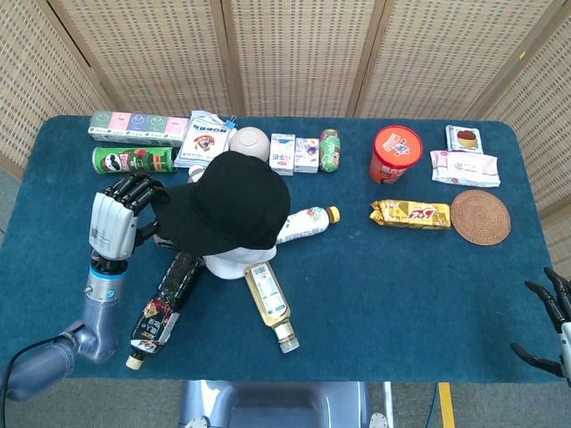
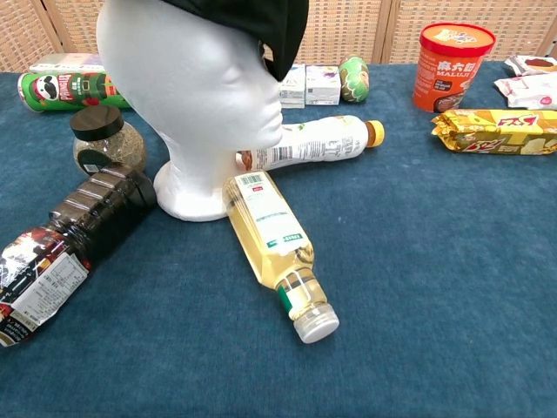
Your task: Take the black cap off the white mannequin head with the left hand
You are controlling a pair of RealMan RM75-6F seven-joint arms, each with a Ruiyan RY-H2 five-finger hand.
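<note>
The black cap point(image 1: 227, 203) hangs above the white mannequin head point(image 2: 196, 91), whose base point(image 1: 234, 262) shows beneath it in the head view. My left hand point(image 1: 114, 225) grips the cap's brim at its left end. In the chest view only the cap's rear edge point(image 2: 265, 22) shows at the top, lifted so the mannequin's face is bare. My right hand point(image 1: 553, 328) sits at the far right table edge, fingers spread, holding nothing.
A dark bottle point(image 1: 163, 297), a yellow-liquid bottle point(image 1: 269, 303) and a white bottle point(image 1: 303, 223) lie around the mannequin base. A small black-lidded jar point(image 2: 106, 141) stands to its left. A Pringles can point(image 1: 134, 160), boxes and snacks line the back.
</note>
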